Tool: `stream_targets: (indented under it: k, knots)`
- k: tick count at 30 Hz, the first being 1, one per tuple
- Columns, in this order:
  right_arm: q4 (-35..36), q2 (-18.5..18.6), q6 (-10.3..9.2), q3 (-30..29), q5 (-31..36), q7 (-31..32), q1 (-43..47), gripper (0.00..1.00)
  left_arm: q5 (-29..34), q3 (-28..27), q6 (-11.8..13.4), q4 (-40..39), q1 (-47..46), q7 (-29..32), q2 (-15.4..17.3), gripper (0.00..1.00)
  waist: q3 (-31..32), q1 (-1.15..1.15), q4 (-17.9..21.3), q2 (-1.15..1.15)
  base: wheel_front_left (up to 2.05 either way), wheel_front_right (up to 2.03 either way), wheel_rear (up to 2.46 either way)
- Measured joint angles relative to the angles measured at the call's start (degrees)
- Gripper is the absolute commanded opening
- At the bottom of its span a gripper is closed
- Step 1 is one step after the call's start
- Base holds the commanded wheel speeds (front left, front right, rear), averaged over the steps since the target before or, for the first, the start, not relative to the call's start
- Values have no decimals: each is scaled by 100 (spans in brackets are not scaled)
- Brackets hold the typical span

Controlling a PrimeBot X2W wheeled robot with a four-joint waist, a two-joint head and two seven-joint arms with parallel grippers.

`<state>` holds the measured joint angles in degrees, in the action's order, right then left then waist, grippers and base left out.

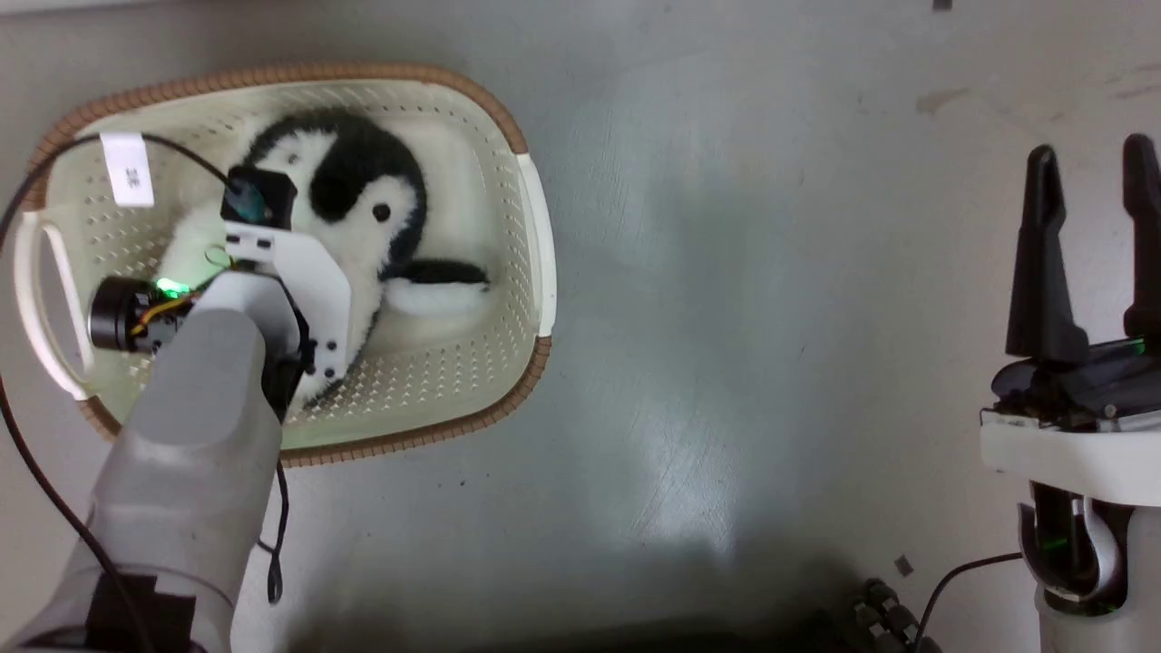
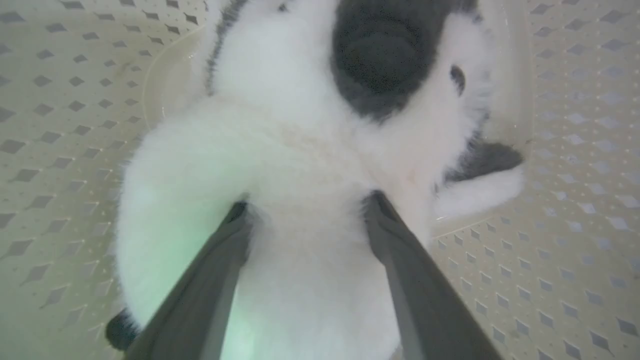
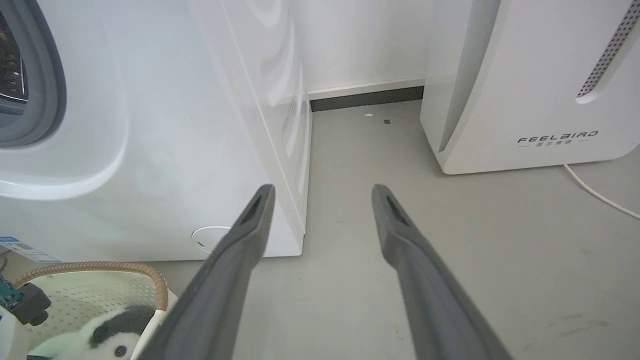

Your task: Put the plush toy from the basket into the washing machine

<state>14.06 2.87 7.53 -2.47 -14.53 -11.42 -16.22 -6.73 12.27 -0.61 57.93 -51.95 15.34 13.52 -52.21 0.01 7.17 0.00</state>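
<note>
The black-and-white penguin plush toy [image 1: 381,195] lies in the cream basket [image 1: 508,109] with the brown rim, on the floor at the left. My left arm [image 1: 200,408] reaches down into the basket. In the left wrist view my left gripper [image 2: 307,205] is open, its two fingertips sunk into the white fur of the plush toy [image 2: 300,150], one on each side of the belly. My right gripper [image 1: 1093,168] stands open and bare at the far right, above the floor. The washing machine [image 3: 150,125] shows in the right wrist view, its grey gasket [image 3: 50,75] at the left edge.
A white FEELBIRD appliance [image 3: 525,85] stands to the right of the washer, a strip of grey floor [image 3: 350,160] between them and a white cable [image 3: 600,195] beside it. The basket [image 3: 100,266] sits just in front of the washer. A black cable [image 1: 36,472] trails by my left arm.
</note>
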Motion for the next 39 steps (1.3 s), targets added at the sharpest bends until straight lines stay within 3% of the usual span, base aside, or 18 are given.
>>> stream_targets:
  k: [4, 5, 14, 23, 39]
  knots:
    - [51, 0, 0, 0, -56, -49, -96, 100, -29, 66, 1, 210, -271, -9, 27, 100, -203, 0, 19, 0, 0, 0, 0]
    - [124, 0, 0, 32, -47, -91, -207, 100, -56, 124, 13, 370, -456, -5, 76, 0, -349, 0, 47, 0, 0, 0, 0]
    - [202, 0, 0, 42, -77, -202, -439, 100, -237, 265, -57, 853, -872, -82, 186, 0, -602, 0, 157, 0, 0, 0, 0]
    - [53, 0, 0, -26, -112, -298, -535, 100, -431, 391, -209, 1462, -1043, -544, 165, 0, -350, 0, 90, 0, 0, 0, 0]
    - [-497, 0, 0, -65, 188, -333, -22, 100, -390, 883, -463, 1610, -362, -1555, -313, 0, 1255, -1, -311, 0, 0, 0, 0]
